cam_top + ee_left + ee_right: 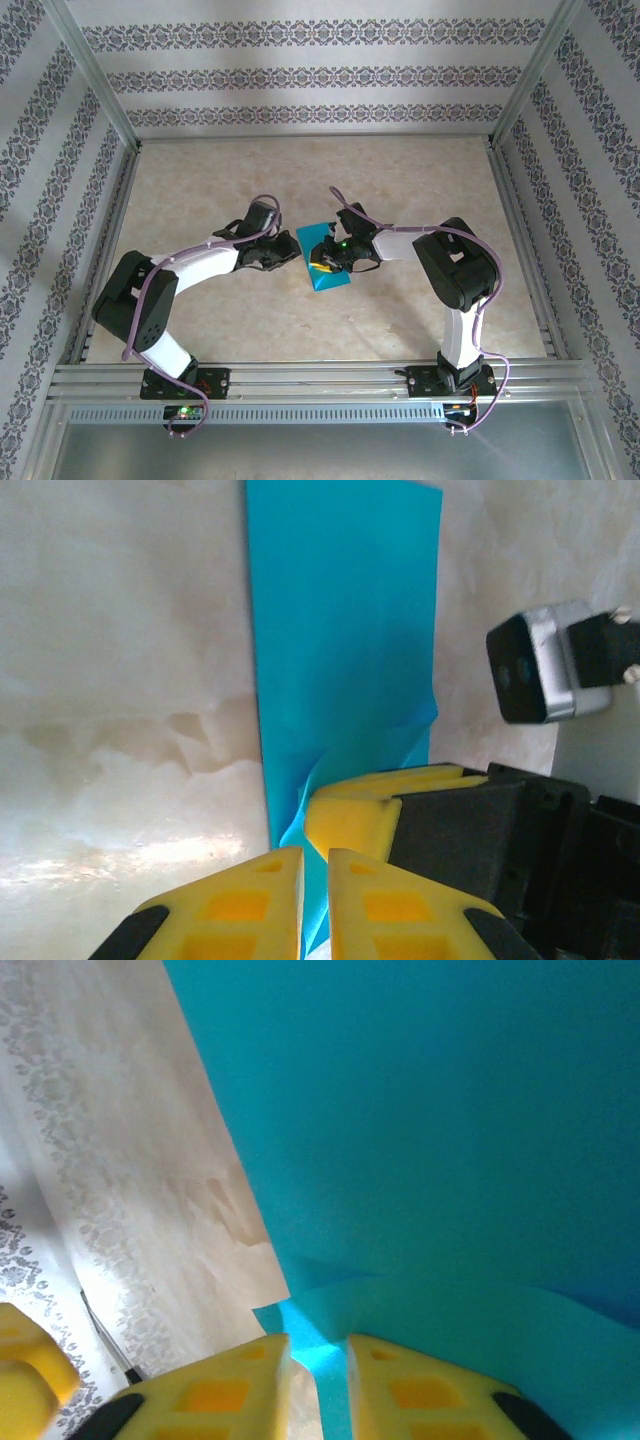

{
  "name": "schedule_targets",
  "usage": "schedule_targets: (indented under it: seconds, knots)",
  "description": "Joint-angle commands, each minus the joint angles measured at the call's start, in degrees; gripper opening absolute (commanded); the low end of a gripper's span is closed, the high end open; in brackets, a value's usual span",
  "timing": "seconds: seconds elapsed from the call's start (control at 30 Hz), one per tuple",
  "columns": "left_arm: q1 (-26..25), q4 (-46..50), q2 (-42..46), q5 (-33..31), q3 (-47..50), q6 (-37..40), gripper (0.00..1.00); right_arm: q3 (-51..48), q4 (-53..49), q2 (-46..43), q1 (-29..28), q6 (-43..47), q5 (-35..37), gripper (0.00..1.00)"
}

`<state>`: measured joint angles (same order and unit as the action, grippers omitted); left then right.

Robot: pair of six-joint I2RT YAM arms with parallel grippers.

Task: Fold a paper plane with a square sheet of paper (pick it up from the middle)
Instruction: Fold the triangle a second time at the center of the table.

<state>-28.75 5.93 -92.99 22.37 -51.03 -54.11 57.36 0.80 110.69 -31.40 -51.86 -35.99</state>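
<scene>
The teal sheet (331,279) lies in the middle of the table (420,190), apparently folded to a narrow strip, with both arms meeting over it. The left gripper (316,868) is closing on its near edge, where the paper puckers. The right gripper (318,1350) straddles a raised fold — whether it grips, I cannot tell. For a clean crease, the left should probably anchor while the right presses slowly along the fold — tugging risks a tear.
</scene>
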Motion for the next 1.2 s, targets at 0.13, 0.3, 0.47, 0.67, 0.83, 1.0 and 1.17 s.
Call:
schedule_targets:
  seconds: [0.13, 0.3, 0.47, 0.67, 0.83, 1.0, 1.17]
  knots:
    - [-3.0, -1.0, -5.0, 1.2, -4.1, -0.8, 0.1, -0.6, -6.1, 2.5, 0.0, 1.2, 4.3, 0.06]
    - [-3.7, -0.1, -7.7, 0.0, -6.3, -0.3, 0.07, -0.1, -7.2, 2.9, -0.1, 1.5, 4.4, 0.02]
    - [-3.8, 1.3, -9.9, -0.8, -8.0, 0.2, 0.03, 0.3, -7.8, 3.2, -0.2, 1.5, 4.5, 0.0]
    - [-3.9, 3.3, -10.9, -2.7, -8.3, 0.6, 0.0, 0.6, -7.9, 3.3, -0.2, 1.5, 4.4, 0.0]
    - [-3.9, 3.6, -12.0, -2.7, -8.2, 0.5, 0.0, 0.6, -8.0, 3.4, -0.2, 1.4, 4.3, 0.0]
    - [-3.9, 3.0, -13.2, -2.6, -8.6, 0.6, 0.0, 0.6, -8.0, 3.4, -0.2, 1.3, 4.1, 0.0]
    - [-3.9, 4.6, -14.0, -4.1, -8.6, 1.0, 0.0, 0.5, -7.9, 3.3, -0.2, 1.3, 4.0, 0.0]
